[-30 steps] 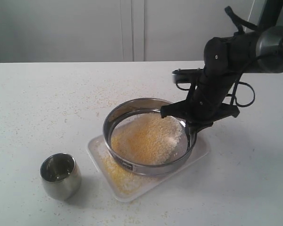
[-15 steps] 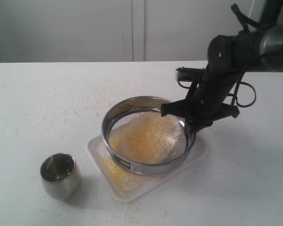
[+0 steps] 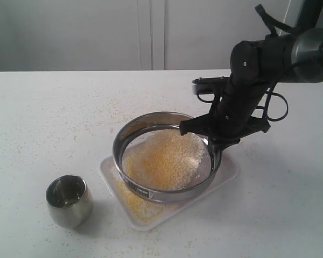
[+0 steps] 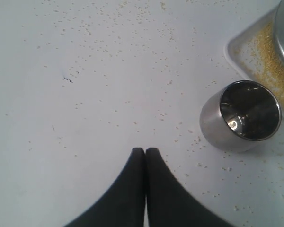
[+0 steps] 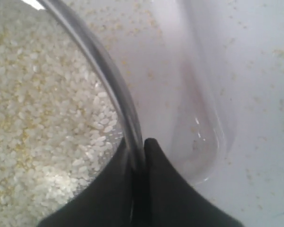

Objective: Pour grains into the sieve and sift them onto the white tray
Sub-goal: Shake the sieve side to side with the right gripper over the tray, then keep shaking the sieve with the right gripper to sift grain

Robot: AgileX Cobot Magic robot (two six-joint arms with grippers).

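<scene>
The round steel sieve (image 3: 133,185) hangs just over the white tray (image 3: 229,171), and my right gripper (image 3: 215,146) is shut on its right rim. Inside the sieve lie the grains (image 3: 167,158), yellow meal mixed with pale kernels. Fine yellow meal (image 3: 130,200) has collected on the tray's near-left part. In the right wrist view the sieve rim (image 5: 114,85) runs between the black fingers of my right gripper (image 5: 138,144), with white kernels (image 5: 42,123) on the mesh and the tray's rounded corner (image 5: 206,151) beyond. My left gripper (image 4: 145,150) is shut and holds nothing above the bare table.
A small shiny steel cup (image 3: 69,200) stands upright at the tray's near left, also the steel cup (image 4: 240,116) in the left wrist view, beside the tray's corner (image 4: 246,52). Loose grains speckle the white table (image 3: 59,118).
The sieve, held by my right gripper, has shifted back and forth and now sits a little farther left. My left gripper and the cup have not moved.
</scene>
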